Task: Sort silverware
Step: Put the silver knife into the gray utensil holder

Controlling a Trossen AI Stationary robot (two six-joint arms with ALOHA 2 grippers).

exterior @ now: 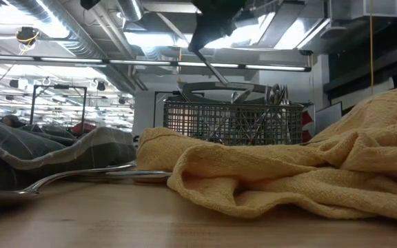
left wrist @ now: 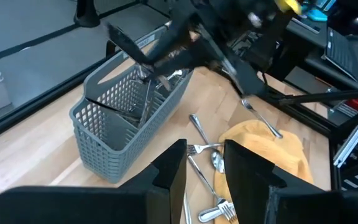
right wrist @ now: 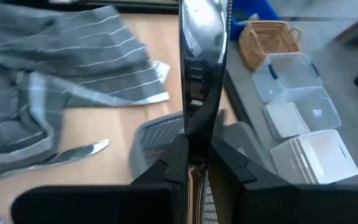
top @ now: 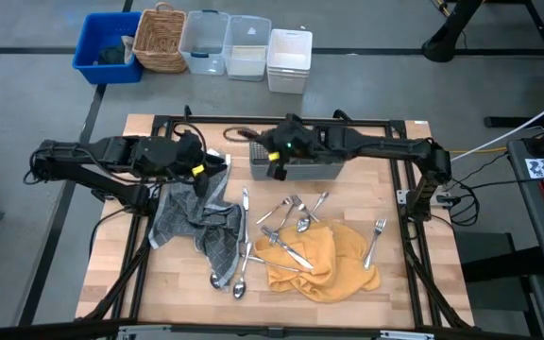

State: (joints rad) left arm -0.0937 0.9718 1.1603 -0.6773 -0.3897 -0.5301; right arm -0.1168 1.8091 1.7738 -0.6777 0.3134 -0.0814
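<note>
The silverware (top: 286, 234) is only partly sorted: some is stood in the grey basket (top: 296, 168), one piece is held tight by the right gripper (top: 274, 161) above it, many are left on the table (top: 395, 283), and the left gripper (left wrist: 204, 171) is kept open.

Right gripper (right wrist: 197, 163) was clamped on a shiny silverware handle (right wrist: 201, 68), grey striped towel (right wrist: 55, 68) and a knife (right wrist: 73, 152) lay beyond.

Both arms reach toward the frame's upper centre.
The right gripper (top: 274, 162) sits upper middle, fingers clamped tight; the left gripper (top: 217, 170), left of centre, has parted, unladen fingers (left wrist: 173, 171).
</note>
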